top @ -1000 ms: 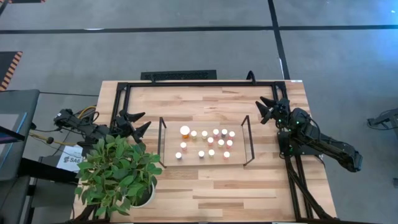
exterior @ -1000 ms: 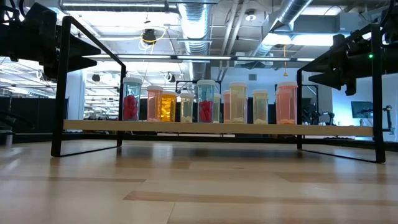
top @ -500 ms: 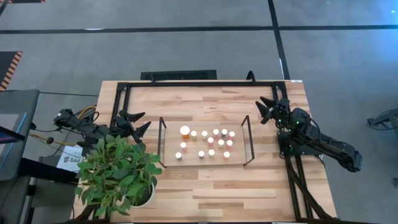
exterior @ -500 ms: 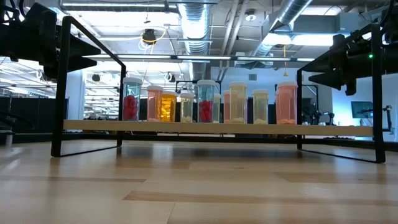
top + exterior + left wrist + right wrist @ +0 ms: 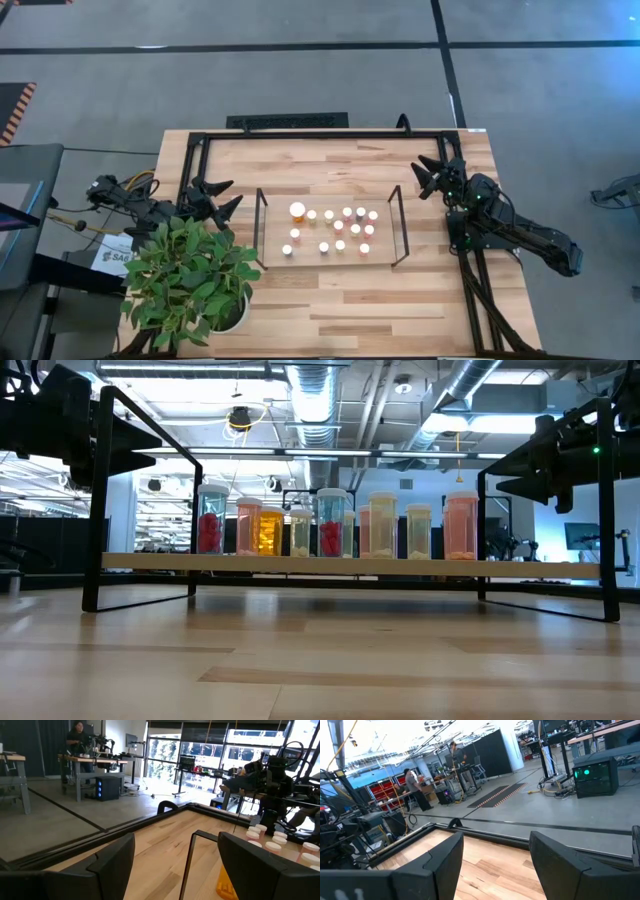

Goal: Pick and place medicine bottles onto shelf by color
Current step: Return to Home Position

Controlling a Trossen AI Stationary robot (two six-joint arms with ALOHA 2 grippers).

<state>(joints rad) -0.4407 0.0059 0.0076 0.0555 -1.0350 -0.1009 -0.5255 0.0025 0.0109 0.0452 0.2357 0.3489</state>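
Since all the bottles (image 5: 330, 230) stood on the shelf (image 5: 275, 215), the left fingers (image 5: 220, 185) and the right fingers (image 5: 430, 165) hung open and empty outside its ends, probably with nothing left to carry.

White-capped round medicine bottles (image 5: 338, 226) stand on the light-wood, wire-ended shelf (image 5: 272, 225). Left of the shelf: dark left gripper (image 5: 236, 191) and leafy green potted plant (image 5: 190, 280); right of it, dark right gripper (image 5: 420, 177).
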